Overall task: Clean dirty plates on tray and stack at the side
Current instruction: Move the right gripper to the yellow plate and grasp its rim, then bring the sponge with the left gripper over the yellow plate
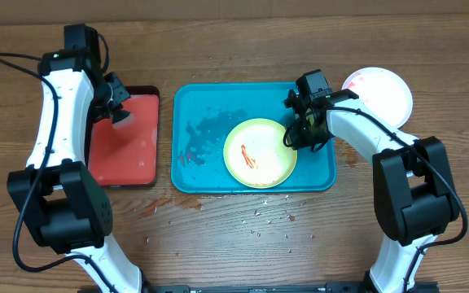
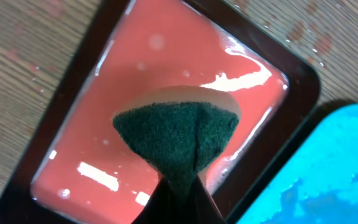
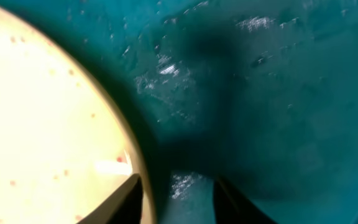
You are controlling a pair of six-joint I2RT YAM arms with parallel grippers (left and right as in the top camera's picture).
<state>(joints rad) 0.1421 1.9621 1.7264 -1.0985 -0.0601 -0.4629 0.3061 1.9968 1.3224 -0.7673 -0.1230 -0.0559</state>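
Your right gripper [image 3: 182, 202] sits low inside the teal tray [image 1: 194, 175], at the right edge of the yellow-green plate [image 1: 259, 153]. That plate lies flat near the middle of the tray, toward the front edge, with a short red smear [image 1: 249, 156] near its middle. In the right wrist view the fingers are parted, with wet tray floor showing in the gap and nothing gripped between them. Only their tips enter the frame at the bottom, dark and blurred. The tip nearer the plate overlaps the rim, so you cannot tell whether it touches the plate or merely hangs over it. From overhead, the arm's own wrist covers that spot. The white plate [image 1: 377, 92], tinged pink, rests on the table [image 1: 218, 236] outside the tray, beyond its upper right corner, and the right arm cuts off part of its left edge. Your left gripper [image 1: 120, 110] hangs over the red tray [image 1: 129, 159], clamped on a dark green sponge [image 2: 176, 137]. In the left wrist view its fingers show only as a dark wedge at the bottom edge, pinching the sponge's lower end, and a pale layer peeks out behind the sponge's top. Whether the sponge touches the red tray's glossy surface cannot be told. Small wet specks [image 1: 259, 216] dot the table just in front of the teal tray.
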